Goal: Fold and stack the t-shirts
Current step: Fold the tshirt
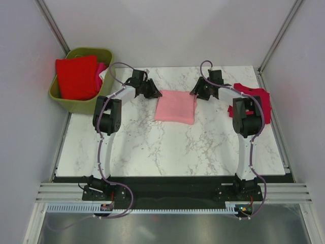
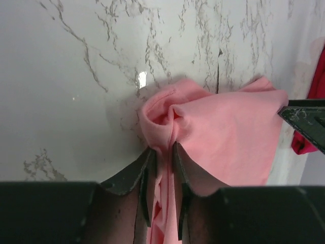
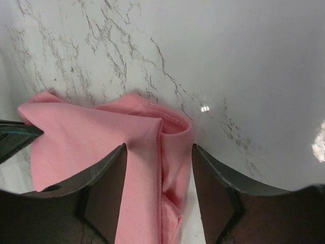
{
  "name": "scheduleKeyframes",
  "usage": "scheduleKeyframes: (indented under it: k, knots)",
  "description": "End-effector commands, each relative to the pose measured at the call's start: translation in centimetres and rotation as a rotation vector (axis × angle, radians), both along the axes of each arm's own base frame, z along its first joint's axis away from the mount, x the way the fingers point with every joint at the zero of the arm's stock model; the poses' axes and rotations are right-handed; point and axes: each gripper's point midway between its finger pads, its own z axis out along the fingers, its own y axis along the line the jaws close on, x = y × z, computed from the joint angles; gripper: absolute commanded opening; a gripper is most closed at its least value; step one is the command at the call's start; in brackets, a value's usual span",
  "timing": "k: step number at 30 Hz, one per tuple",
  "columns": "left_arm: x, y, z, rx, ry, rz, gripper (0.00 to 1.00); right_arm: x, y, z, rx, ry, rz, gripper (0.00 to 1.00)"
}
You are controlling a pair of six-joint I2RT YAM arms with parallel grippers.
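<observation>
Light pink t-shirt [image 1: 175, 107]: partly folded, mid-table.
Left gripper [image 2: 162, 148]: clenched on its edge.
Right gripper [image 3: 159, 165]: spread astride opposite edge, nothing held.
Outstanding: crimson t-shirt [image 1: 258, 96], red t-shirt [image 1: 76, 77] left in basket [image 1: 66, 101].

Light was bright and even, from overhead. Small specular glints sat on the marble table [image 2: 61, 112] in both wrist views. A soft shadow ringed the light pink t-shirt [image 2: 228, 132]. My right gripper [image 3: 159, 148] read dark and slightly soft near the lens; top view was sharp.

Lab test cell, white panel walls [image 1: 152, 30], marble-pattern table [image 1: 167, 147]
</observation>
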Motion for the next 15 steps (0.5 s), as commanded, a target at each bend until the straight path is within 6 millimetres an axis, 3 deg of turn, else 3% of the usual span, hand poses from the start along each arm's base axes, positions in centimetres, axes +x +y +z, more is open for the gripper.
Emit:
scheduleKeyframes:
  k: [1, 5, 6, 7, 8, 11, 15]
  knots:
    - [0.8, -0.2, 2.1, -0.030, -0.088, 0.040, 0.28, -1.0, -2.5, 1.8, -0.144, -0.026, -0.034, 0.63]
    - [0.1, -0.2, 2.4, -0.056, -0.084, 0.062, 0.29, -2.5, -6.6, 4.5, -0.316, -0.048, -0.119, 0.61]
    - [0.1, -0.1, 2.7, -0.057, -0.086, 0.064, 0.29, -3.2, -7.4, 4.4, -0.357, -0.036, -0.135, 0.59]
    - [0.1, -0.1, 3.0, -0.059, -0.092, 0.066, 0.29, -3.5, -9.5, 4.7, -0.451, -0.033, -0.188, 0.53]
    - [0.2, -0.1, 3.4, -0.058, -0.102, 0.054, 0.29, -3.9, -10.4, 5.2, -0.490, -0.030, -0.211, 0.51]
    - [0.0, 0.4, 4.6, -0.058, -0.098, 0.041, 0.29, -5.4, -13.6, 5.1, -0.650, 0.024, -0.279, 0.42]
    - [-0.4, 0.0, 6.3, -0.093, -0.099, 0.016, 0.30, -7.0, -16.0, 4.2, -0.789, 0.117, -0.319, 0.38]
